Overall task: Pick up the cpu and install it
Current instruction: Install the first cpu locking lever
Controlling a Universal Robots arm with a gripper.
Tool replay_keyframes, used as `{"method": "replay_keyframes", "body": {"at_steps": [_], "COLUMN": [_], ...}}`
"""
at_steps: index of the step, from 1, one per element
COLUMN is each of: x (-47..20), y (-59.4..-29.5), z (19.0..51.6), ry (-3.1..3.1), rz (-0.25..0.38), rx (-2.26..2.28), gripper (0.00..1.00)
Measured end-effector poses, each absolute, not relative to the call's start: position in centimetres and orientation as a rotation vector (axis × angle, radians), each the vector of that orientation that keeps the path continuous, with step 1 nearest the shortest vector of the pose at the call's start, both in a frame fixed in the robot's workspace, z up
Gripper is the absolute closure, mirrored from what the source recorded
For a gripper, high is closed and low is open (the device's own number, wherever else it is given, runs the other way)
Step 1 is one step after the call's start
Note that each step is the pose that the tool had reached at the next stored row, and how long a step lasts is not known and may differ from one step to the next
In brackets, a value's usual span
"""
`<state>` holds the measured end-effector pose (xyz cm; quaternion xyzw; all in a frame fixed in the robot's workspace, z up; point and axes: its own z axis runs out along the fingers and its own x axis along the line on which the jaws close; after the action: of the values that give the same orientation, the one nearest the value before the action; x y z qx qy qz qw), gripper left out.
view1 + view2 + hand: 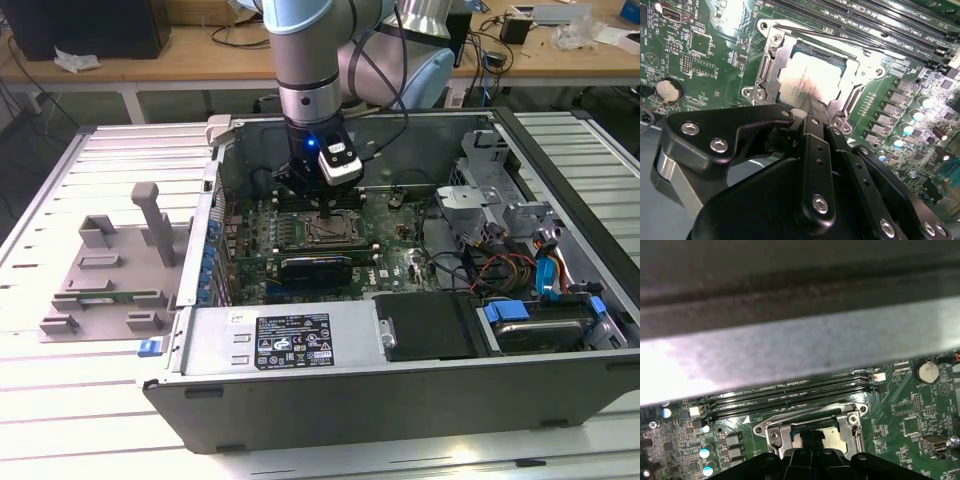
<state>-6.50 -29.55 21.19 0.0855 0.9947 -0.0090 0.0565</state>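
gripper (815, 117) hangs above the cpu (807, 85), seated in its socket (771, 60).

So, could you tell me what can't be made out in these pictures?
- Gripper fingertips: hidden by its own black body in both wrist views.
- Cpu near edge: covered by the gripper in the second wrist view.
- Socket: partly hidden by the arm in the exterior view.

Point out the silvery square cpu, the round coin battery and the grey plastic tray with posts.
silvery square cpu (812, 82), second wrist view, middle of its metal top.
round coin battery (927, 371), first wrist view, its face.
grey plastic tray (100, 275), exterior view, flat base.
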Motion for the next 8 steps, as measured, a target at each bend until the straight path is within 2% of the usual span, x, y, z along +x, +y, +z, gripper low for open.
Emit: {"method": "replay_keyframes", "body": {"at_steps": [8], "x": [-6.5], "y": [-29.5], "z": [22.6], "ry": [3.018], "rz": [-0.027], "rx": [0.259], "gripper": [0.89]}}
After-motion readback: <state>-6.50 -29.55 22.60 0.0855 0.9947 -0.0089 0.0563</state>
